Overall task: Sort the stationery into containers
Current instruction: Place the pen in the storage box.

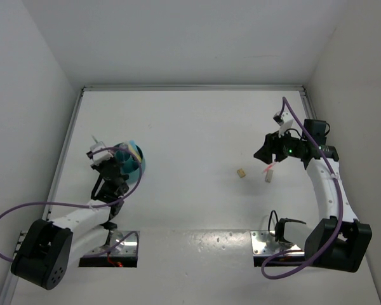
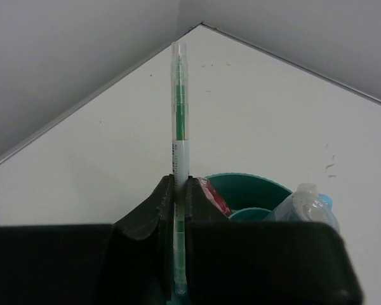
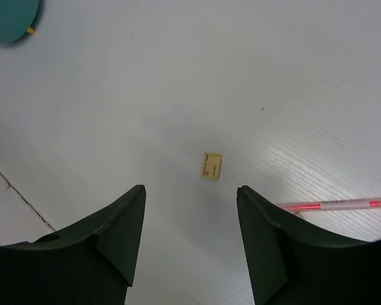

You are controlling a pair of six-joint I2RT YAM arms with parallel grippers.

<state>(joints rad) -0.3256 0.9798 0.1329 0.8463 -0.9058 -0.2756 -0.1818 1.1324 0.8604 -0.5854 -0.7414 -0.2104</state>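
Top view first: the left gripper (image 1: 112, 164) is parked right against the round teal holder (image 1: 132, 166) at mid-left of the frame, and some pastel bits poke out of the holder's top. The right gripper (image 1: 263, 152) hangs over the table at mid-right. A thin pink pen (image 1: 269, 168) lies just below it and a little tan block (image 1: 240, 173) sits a bit further left, both well apart from the holder.

Left wrist cam: the fingers are clamped on a clear pen with a green core (image 2: 180, 108), which stands straight up the middle of the frame. The holder's rim is just behind on the right, with something red and a clear plastic piece inside – can't tell which compartment.

Right wrist cam: jaws spread wide with nothing between them. The tan block lies on the table between the fingertips, the pink pen lies flat at lower right, and the holder's edge peeks in at the upper left corner.
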